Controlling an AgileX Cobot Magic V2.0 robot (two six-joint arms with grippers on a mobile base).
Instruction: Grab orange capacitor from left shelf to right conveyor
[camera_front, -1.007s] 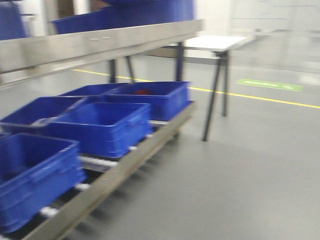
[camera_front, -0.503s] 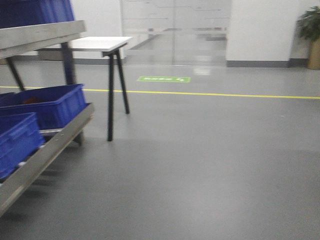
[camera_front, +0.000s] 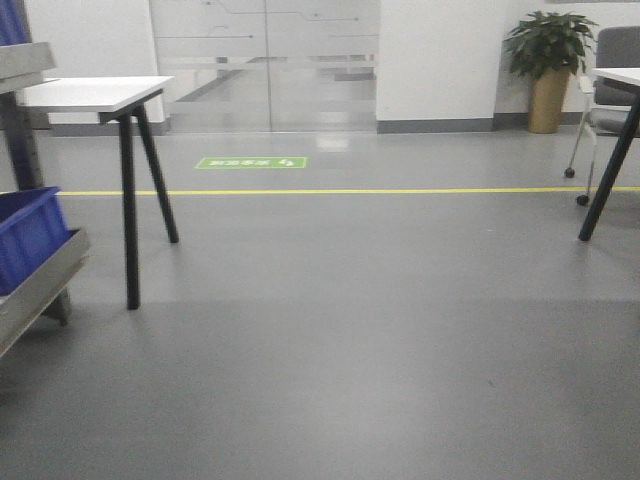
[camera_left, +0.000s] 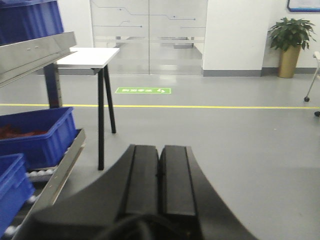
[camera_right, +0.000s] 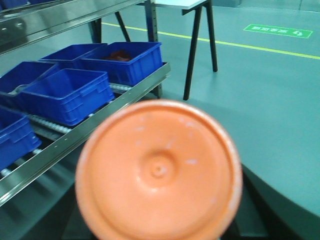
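Well, the right claw (camera_right: 160, 200) grips the orange capacitor (camera_right: 159, 165), axis along the claw. The left claw (camera_left: 159, 175) sits pressed together, empty; conveyor unseen.

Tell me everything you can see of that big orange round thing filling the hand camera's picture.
The orange capacitor shows end-on in the right wrist view: a flat round orange face, matte and plastic-looking, with a small bump at its centre, a faint ring around that and a few pale scuffs. Very close and blurred, it fills the lower middle of the picture, its bottom edge cut off. Its side is hidden, and the dark claw that holds it up above the floor shows only partly, at its lower left and right.
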